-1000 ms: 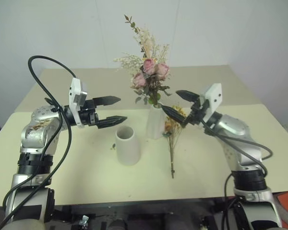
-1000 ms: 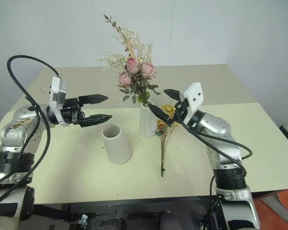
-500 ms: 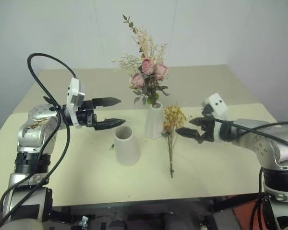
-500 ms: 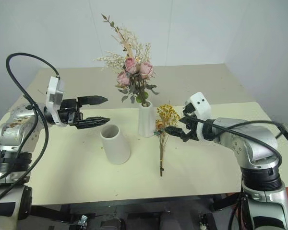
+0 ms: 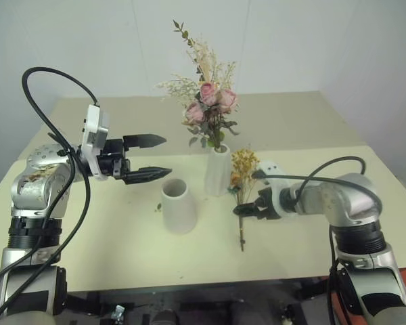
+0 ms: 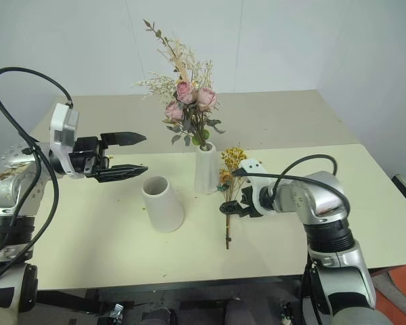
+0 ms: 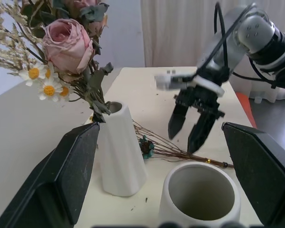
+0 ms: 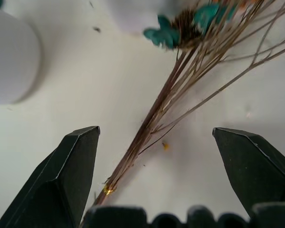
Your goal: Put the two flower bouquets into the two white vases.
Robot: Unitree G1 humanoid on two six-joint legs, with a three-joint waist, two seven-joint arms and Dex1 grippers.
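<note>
Right wrist view looks straight down on the yellow dried-flower bouquet (image 8: pixel 147 126), whose thin brown stems lie flat on the cream table (image 5: pixel 122 230) and run up between the 2 spread fingers (image 8: pixel 76 171) of the right gripper (image 5: pixel 247 210). Those fingers stand wide apart, 1 on each side of the stems, and grasp nothing; whether their tips touch the table I cannot tell.

Taking the taller white vase (image 5: pixel 217 169) as landmark: the yellow bouquet lies just beside it on the robot's right, its flower heads near the vase's foot and its stems running toward the robot. The pink rose bouquet (image 5: pixel 210 108) stands upright in this vase's mouth, with green leaves at the rim and pale feathery sprigs rising above the roses. The shorter white vase (image 5: pixel 178 205) stands near the taller one, to its left and nearer the robot, upright and with an open, unfilled mouth.

Farther left of the taller vase, the left gripper (image 5: pixel 152 157) hangs above the table and points across toward the vases. Its 2 black fingers (image 5: pixel 147 141) are parted with a clear gap between them and hold nothing, touching neither vase.
</note>
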